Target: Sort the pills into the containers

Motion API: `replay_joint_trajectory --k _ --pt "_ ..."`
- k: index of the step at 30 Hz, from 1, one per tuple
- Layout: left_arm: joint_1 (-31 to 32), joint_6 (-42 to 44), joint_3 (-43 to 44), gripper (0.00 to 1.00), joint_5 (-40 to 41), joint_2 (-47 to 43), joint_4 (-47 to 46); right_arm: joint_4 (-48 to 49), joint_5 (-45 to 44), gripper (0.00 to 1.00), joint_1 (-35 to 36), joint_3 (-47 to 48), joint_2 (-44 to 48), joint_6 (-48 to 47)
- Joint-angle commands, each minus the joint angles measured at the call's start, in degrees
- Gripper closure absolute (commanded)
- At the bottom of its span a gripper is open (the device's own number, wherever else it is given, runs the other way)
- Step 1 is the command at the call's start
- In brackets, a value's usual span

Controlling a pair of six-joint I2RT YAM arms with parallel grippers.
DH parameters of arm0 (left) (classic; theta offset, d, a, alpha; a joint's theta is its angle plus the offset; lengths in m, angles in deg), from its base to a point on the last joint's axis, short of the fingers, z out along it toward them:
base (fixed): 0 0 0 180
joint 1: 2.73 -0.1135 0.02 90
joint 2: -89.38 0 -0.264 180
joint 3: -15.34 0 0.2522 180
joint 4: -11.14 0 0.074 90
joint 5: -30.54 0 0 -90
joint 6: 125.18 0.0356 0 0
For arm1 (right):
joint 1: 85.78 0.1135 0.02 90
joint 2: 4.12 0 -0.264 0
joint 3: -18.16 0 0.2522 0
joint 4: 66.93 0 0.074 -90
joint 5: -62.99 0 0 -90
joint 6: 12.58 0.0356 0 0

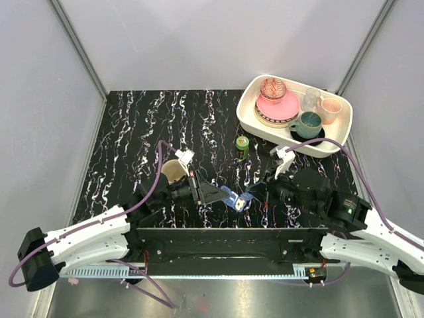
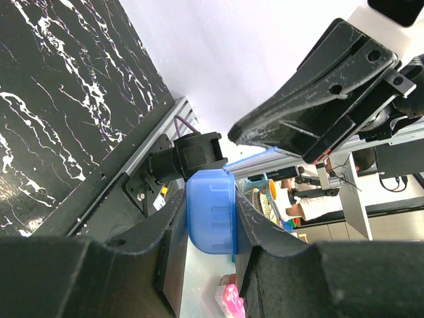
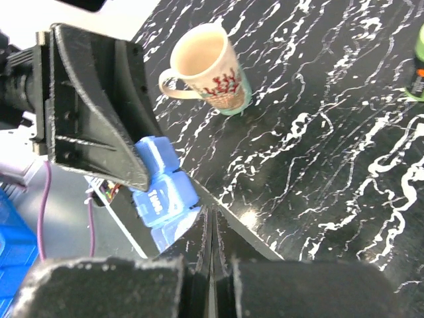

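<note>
Left hand [image 2: 211, 199] clamps the blue pill box [image 2: 211, 228], held up off the table [image 3: 331, 165] near its front edge. Right hand [image 3: 211, 215] has both fingers pressed together at the box's lid; whether it is pinched, I cannot tell.

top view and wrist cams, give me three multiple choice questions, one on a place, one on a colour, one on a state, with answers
1. Where is the beige mug?
A) at the table's far left corner
B) upright on the table, left of the pill box in the top view
C) tipped over at the far edge

2. What colour is the small bottle?
A) green
B) red
C) yellow

3. What state is the left gripper in?
A) open and empty
B) shut on the pill box
C) shut on the mug

Answers:
1 B, it stands mouth up on the black marbled top.
2 A, its body shows green.
3 B, the left wrist view shows the blue box squeezed between both fingers.
</note>
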Motion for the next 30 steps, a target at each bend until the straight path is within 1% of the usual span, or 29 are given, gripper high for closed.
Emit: replay_joint_trajectory --k 1,2,5,14,19,25,30 --pt "-0.2 0.5 2.6 1.0 0.1 -0.4 -2.5 3.9 7.8 1.0 -0.3 0.0 -2.2 -1.1" --pt "-0.2 0.6 2.6 1.0 0.2 -0.4 -2.5 4.1 10.0 1.0 -0.3 -0.4 -2.6 -0.8" --pt "-0.2 0.6 2.6 1.0 0.7 -0.2 -2.4 5.5 12.4 1.0 -0.3 -1.5 -3.6 -0.3" --pt "-0.2 0.4 2.3 1.0 1.2 -0.2 -2.6 6.3 15.1 1.0 -0.3 -3.5 -2.9 1.1" --pt "-0.2 0.1 2.0 1.0 1.2 0.5 -3.3 6.1 14.5 1.0 -0.3 -3.2 0.0 1.7" --pt "-0.2 0.1 1.7 1.0 1.3 0.7 -3.7 5.0 10.9 1.0 -0.3 -2.6 4.0 2.3" --pt "-0.2 0.1 1.7 1.0 1.4 0.7 -4.0 4.8 12.4 1.0 -0.3 -3.0 4.0 3.1"
